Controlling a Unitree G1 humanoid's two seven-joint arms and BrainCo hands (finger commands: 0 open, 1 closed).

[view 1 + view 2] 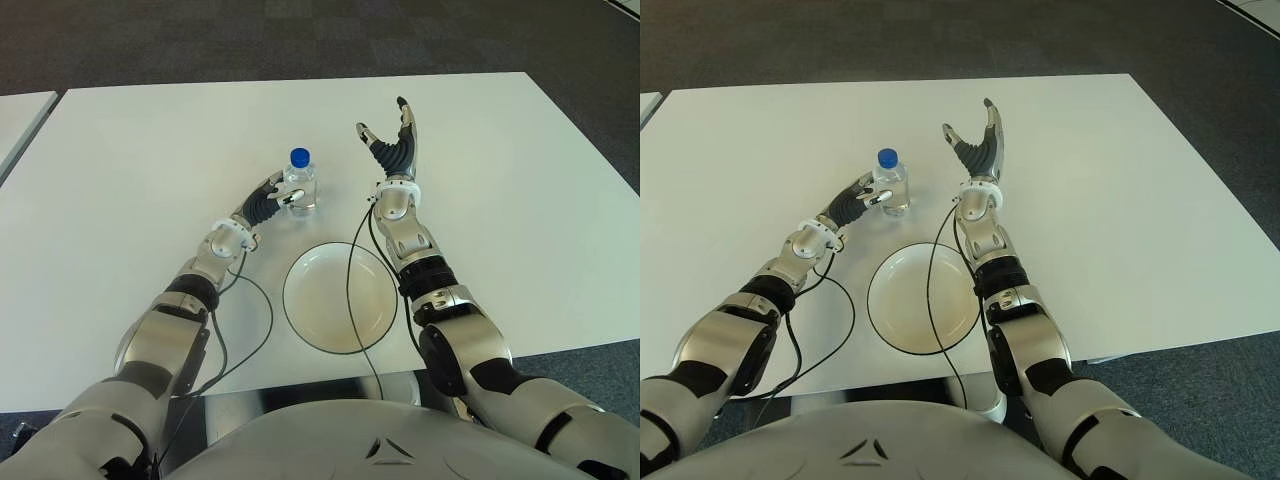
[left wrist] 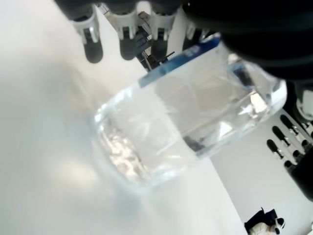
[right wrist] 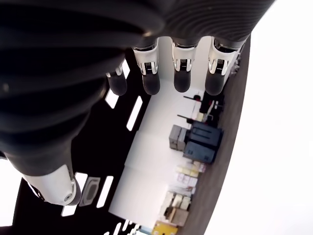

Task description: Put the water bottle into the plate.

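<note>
One water bottle (image 1: 300,182) stands upright, beside the left hand (image 1: 266,204); right hand (image 1: 393,146) open.

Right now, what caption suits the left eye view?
Left robot hand at the upright water bottle; empty plate nearby, right robot hand raised open.

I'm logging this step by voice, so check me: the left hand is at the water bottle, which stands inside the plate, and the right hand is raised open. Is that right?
Not quite. The water bottle stands on the white table beyond the plate, not inside it; the left eye view shows this. The rest holds: the left hand is at the bottle, and the right hand is raised open.
</note>
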